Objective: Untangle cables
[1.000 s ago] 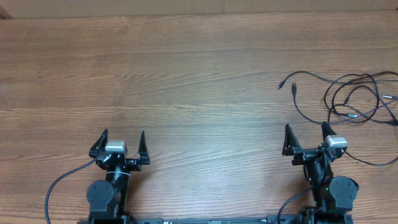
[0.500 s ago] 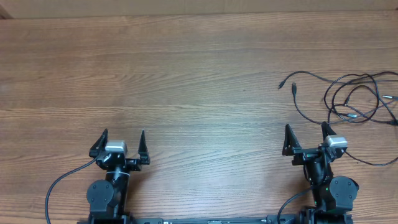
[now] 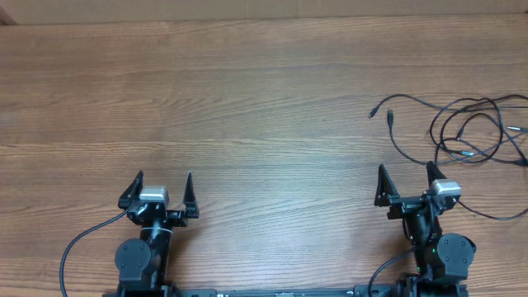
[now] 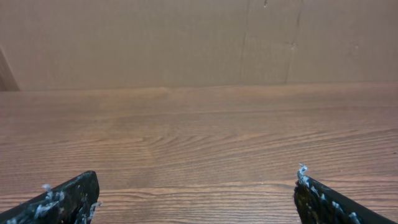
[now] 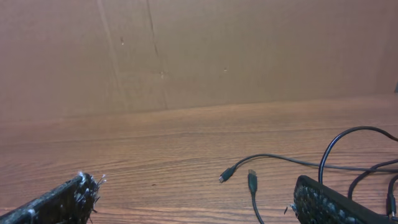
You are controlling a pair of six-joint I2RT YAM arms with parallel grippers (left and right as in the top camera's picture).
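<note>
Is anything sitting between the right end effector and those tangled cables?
Nothing visible does. Only table surface lies between the open right end effector and the cables, just ahead and to its right.

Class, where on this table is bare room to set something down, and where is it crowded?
Free: the whole left and middle of the table, from the far edge down to the left gripper, and the strip between both open grippers. Crowded: the right end, where the cables loop just beyond the right gripper.

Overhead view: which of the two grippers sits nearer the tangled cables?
The right gripper: the cables lie just beyond its fingertips and to its right, while the left gripper sits far across the table.
</note>
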